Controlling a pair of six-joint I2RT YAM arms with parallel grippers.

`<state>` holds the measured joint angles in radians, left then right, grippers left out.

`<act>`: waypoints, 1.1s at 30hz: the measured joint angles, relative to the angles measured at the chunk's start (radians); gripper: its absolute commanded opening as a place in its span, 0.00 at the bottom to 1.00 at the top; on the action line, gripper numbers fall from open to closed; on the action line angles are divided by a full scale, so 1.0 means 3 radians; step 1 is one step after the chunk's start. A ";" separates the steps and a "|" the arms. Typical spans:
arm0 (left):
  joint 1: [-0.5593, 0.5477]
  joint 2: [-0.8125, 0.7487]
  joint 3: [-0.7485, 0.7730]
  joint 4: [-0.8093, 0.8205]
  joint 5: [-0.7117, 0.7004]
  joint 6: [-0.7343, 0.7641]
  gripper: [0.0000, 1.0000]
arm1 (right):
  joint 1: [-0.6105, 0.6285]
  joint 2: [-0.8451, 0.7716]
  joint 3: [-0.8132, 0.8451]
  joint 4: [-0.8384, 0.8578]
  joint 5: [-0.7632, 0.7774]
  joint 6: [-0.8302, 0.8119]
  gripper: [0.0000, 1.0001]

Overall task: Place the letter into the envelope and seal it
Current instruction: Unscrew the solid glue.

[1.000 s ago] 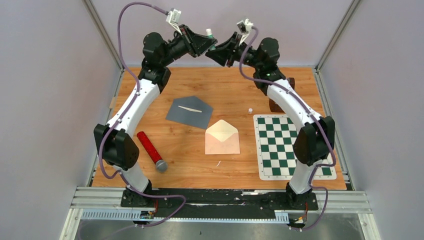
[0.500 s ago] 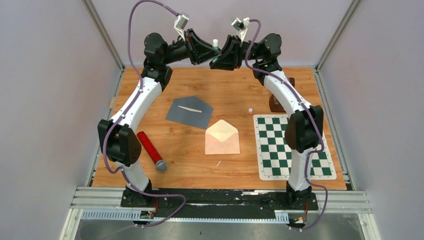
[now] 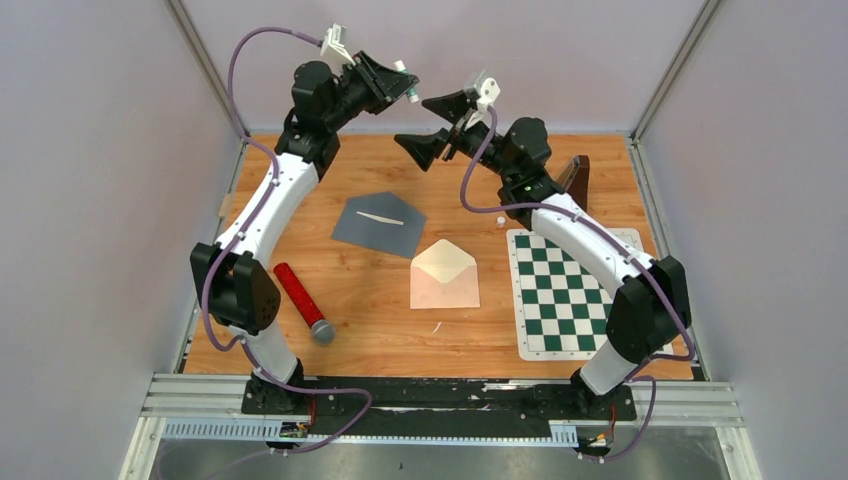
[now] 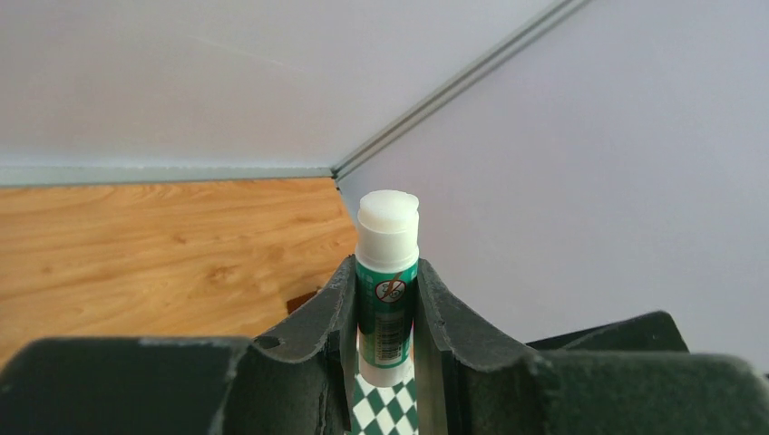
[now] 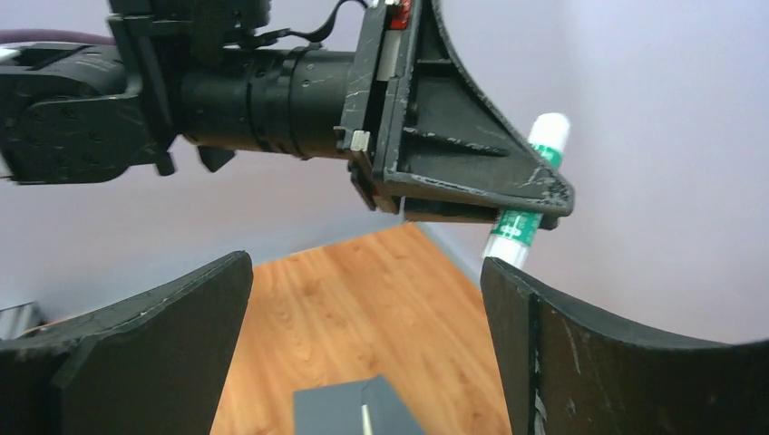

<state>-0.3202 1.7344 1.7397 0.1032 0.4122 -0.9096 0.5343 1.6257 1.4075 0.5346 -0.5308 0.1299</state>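
Note:
High at the back, my left gripper (image 3: pixel 403 87) (image 4: pixel 387 304) is shut on a green and white glue stick (image 3: pixel 409 92) (image 4: pixel 388 272), which points up and left. My right gripper (image 3: pixel 425 122) (image 5: pixel 363 272) hangs just right of and below it, open wide, with nothing between its fingers. From the right wrist view the glue stick (image 5: pixel 542 145) pokes out past the left gripper's finger (image 5: pixel 472 172). A cream envelope (image 3: pixel 444 275) lies mid-table with its flap open. A grey envelope (image 3: pixel 380 222) (image 5: pixel 358 412) with a pale strip lies behind it. The letter is hidden or out of view.
A red cylinder with a grey end (image 3: pixel 303 300) lies at the left front. A green checkered mat (image 3: pixel 580 295) covers the right side. A small white cap (image 3: pixel 500 219) and a brown block (image 3: pixel 575 175) sit behind the mat. Walls close off the back and sides.
My right gripper has opened, let go of the glue stick's end and moved slightly down in the picture. The left gripper has tilted up and moved left with the stick.

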 measured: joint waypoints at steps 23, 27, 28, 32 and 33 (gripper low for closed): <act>0.0000 -0.0001 0.0020 -0.0284 -0.0249 -0.0491 0.00 | 0.0069 0.0423 0.0487 -0.0249 0.0718 -0.0393 0.54; 0.0000 -0.0001 0.0022 -0.0284 -0.0249 -0.0497 0.00 | 0.0069 0.0465 0.0501 -0.0271 0.0724 -0.0371 0.40; 0.0000 -0.0001 0.0022 -0.0284 -0.0249 -0.0498 0.00 | 0.0069 0.0468 0.0504 -0.0271 0.0724 -0.0361 0.38; 0.0000 -0.0001 0.0022 -0.0284 -0.0249 -0.0504 0.00 | 0.0069 0.0473 0.0525 -0.0271 0.0722 -0.0341 0.37; 0.0000 -0.0001 0.0022 -0.0284 -0.0248 -0.0504 0.00 | 0.0069 0.0477 0.0538 -0.0270 0.0722 -0.0337 0.36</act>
<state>-0.3202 1.7340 1.7462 0.0181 0.3378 -1.0607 0.5549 1.7687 1.5688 0.4538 -0.3141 0.0288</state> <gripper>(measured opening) 0.307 0.375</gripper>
